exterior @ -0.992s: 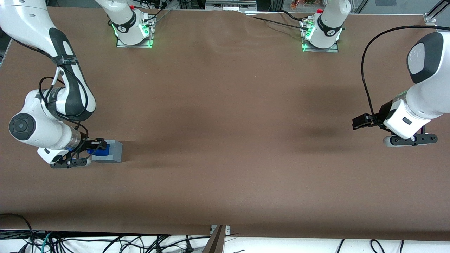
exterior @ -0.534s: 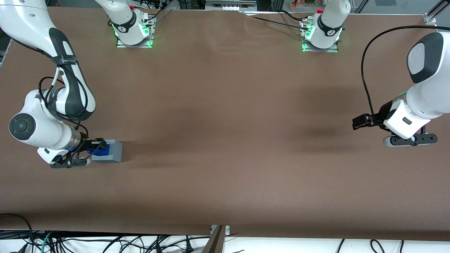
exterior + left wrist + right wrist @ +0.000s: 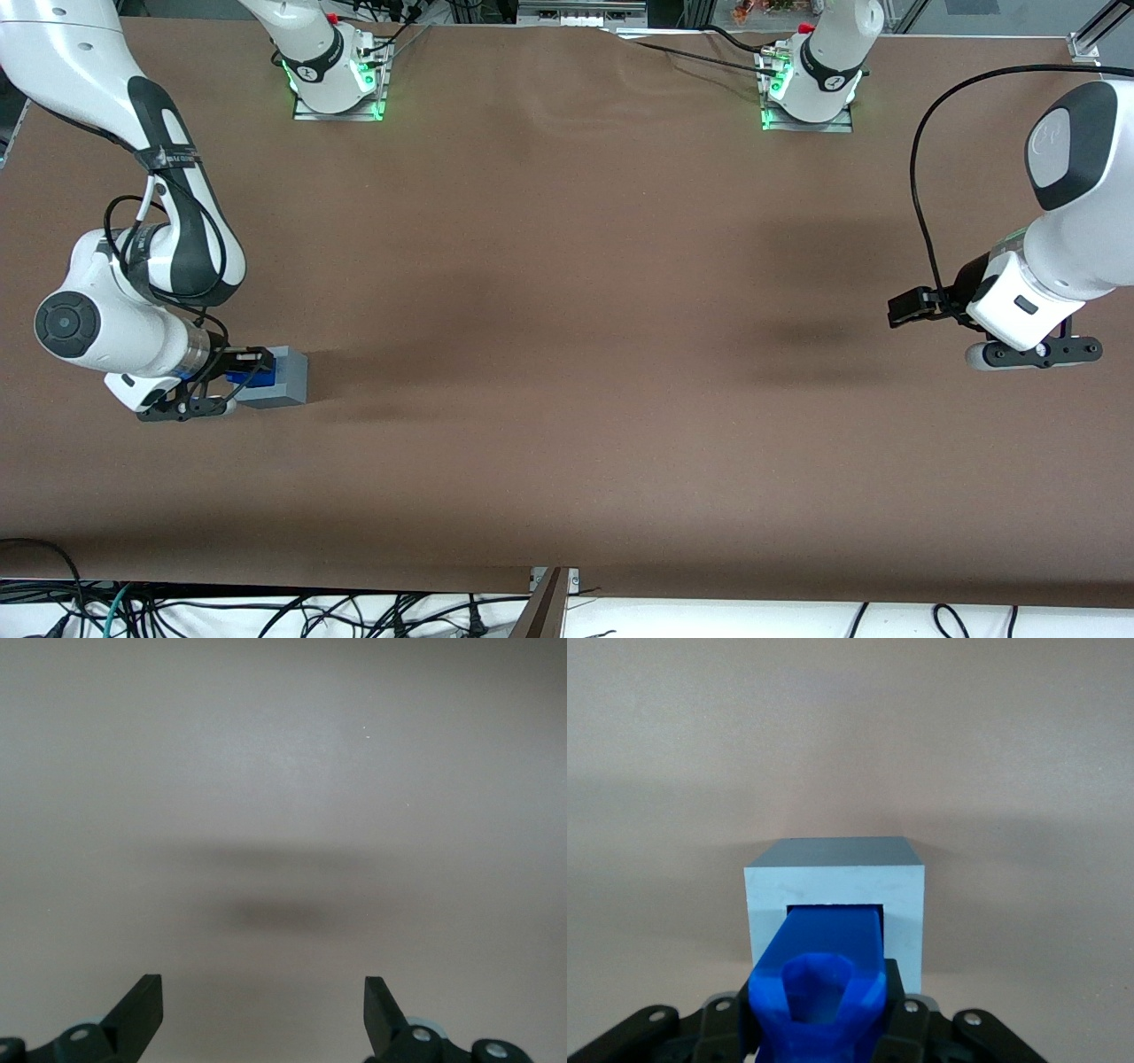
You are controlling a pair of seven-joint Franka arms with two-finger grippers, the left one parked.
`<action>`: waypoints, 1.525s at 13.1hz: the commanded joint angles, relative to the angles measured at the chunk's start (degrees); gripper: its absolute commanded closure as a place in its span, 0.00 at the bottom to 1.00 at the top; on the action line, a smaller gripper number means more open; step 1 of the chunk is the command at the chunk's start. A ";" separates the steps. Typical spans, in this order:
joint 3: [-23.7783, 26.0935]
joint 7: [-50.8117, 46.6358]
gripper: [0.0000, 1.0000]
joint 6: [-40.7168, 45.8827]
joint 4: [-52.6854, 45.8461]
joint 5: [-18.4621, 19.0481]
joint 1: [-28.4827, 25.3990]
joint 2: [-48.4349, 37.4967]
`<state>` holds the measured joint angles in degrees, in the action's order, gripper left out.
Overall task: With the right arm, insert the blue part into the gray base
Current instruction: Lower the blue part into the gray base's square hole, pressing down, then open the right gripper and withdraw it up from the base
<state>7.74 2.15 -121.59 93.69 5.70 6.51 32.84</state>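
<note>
The gray base [image 3: 285, 377] stands on the brown table at the working arm's end. In the right wrist view the gray base [image 3: 833, 879] shows its square socket facing the camera. The blue part [image 3: 824, 967] is held in my right gripper [image 3: 821, 1008], which is shut on it. The part's leading end sits at the mouth of the socket and fills its width. In the front view the right gripper [image 3: 239, 370] hangs close over the base, and the blue part [image 3: 241, 377] shows between the black fingers. How deep the part reaches is hidden.
Two arm mounts with green lights [image 3: 335, 81] [image 3: 808, 89] stand at the table's edge farthest from the front camera. Loose cables [image 3: 266, 611] lie below the near edge. A brown cover [image 3: 567, 354] spans the table.
The right arm's wrist has shifted slightly toward the gray base, carrying the blue part with it. The base has hardly moved.
</note>
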 commanded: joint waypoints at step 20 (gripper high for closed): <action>-0.01 0.49 0.01 22.24 -1.58 -4.28 -0.01 -23.14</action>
<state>7.86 2.19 -104.07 90.80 4.18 6.38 16.03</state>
